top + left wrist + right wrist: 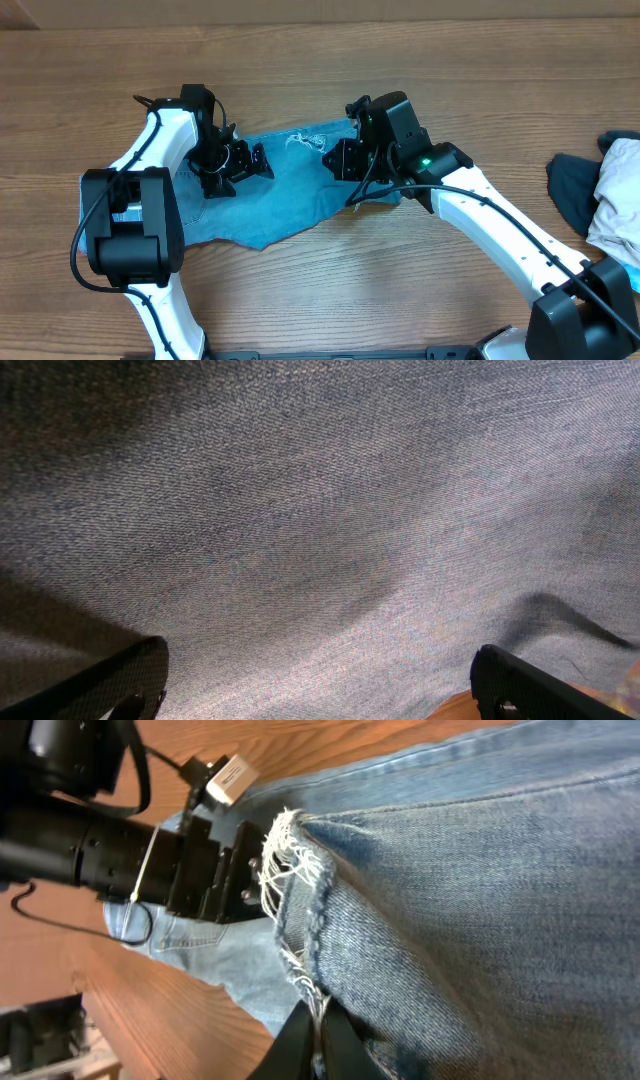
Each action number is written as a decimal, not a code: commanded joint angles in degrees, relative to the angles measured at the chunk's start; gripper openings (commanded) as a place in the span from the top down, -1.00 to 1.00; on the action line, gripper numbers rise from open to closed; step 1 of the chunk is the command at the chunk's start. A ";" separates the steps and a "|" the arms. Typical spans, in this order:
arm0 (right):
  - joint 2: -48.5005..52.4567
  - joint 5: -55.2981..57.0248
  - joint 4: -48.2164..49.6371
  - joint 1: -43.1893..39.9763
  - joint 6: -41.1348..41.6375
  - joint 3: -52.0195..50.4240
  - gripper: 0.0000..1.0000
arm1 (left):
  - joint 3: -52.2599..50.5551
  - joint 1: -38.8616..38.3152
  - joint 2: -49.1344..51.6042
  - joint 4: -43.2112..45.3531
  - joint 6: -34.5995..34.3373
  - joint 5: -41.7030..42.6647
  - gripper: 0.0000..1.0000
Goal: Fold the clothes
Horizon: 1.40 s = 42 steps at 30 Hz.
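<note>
Denim jeans (290,195) (light blue) are lying on the wood table (300,290), one hem lifted, mid-frame in the overhead view, between both arms. L gripper (250,163) is sitting low over the left part of the fabric. R gripper (333,160) is holding the frayed hem up over the right part. A dark + white garment pile (600,190) is lying at the table's right edge, well apart from the jeans.

L wrist cam: denim weave is filling nearly the whole frame, v. close. L fingers (100,685) are showing only at the bottom corners, spread wide, w/ nothing between them but cloth below. Can't tell if the tips are touching it. A sliver of wood is peeking out at the bottom.

R wrist cam: R fingers (300,1045) are pressing together, pinching the frayed hem edge of one leg, and loose white threads are running into the tips. That leg is lying over another denim layer. L arm (110,860) is showing black at upper left, over the fabric.
</note>
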 commanded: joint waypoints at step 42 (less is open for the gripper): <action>14.23 -12.28 -8.02 -35.71 9.90 -3.32 -0.32 | -0.13 -7.30 2.14 1.18 11.41 11.37 -1.00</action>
